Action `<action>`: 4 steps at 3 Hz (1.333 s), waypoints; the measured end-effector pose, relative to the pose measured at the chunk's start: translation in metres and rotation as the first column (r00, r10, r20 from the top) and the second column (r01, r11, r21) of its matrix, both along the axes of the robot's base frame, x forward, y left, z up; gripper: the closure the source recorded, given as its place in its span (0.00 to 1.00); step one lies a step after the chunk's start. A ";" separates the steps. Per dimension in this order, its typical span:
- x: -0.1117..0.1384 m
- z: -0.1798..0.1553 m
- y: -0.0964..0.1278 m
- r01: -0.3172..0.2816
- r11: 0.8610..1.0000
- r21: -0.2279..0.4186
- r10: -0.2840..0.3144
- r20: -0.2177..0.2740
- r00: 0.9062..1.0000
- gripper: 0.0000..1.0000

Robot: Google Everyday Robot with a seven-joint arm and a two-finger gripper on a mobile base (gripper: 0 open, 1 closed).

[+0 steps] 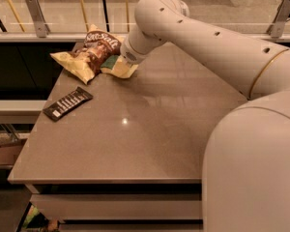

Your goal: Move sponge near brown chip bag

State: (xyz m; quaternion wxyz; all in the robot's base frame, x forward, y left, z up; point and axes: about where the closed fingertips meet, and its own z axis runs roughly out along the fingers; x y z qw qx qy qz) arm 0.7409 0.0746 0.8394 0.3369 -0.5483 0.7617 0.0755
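The brown chip bag [89, 52] lies at the table's far left corner, brown in the middle with pale yellow ends. The sponge [117, 66], with a dark green top over pale yellow foam, sits right against the bag's right side. My gripper [123, 58] is at the end of the white arm, directly over the sponge's right end. The wrist hides most of the gripper.
A flat dark wrapped bar with white stripes [67, 103] lies near the left edge of the brown table [135, 144]. A glass railing with metal posts [36, 16] runs behind the table. My arm's white body fills the right side of the view.
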 end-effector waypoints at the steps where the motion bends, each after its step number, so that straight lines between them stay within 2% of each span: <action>1: 0.000 -0.002 0.002 -0.003 1.000 -0.001 0.003 -0.003 1.000 0.36; 2: -0.001 -0.004 0.003 -0.005 1.000 -0.002 0.005 -0.006 1.000 0.13; 3: -0.001 -0.006 0.004 -0.007 1.000 -0.003 0.007 -0.008 1.000 0.00; 4: -0.001 -0.006 0.005 -0.007 1.000 -0.003 0.007 -0.008 1.000 0.00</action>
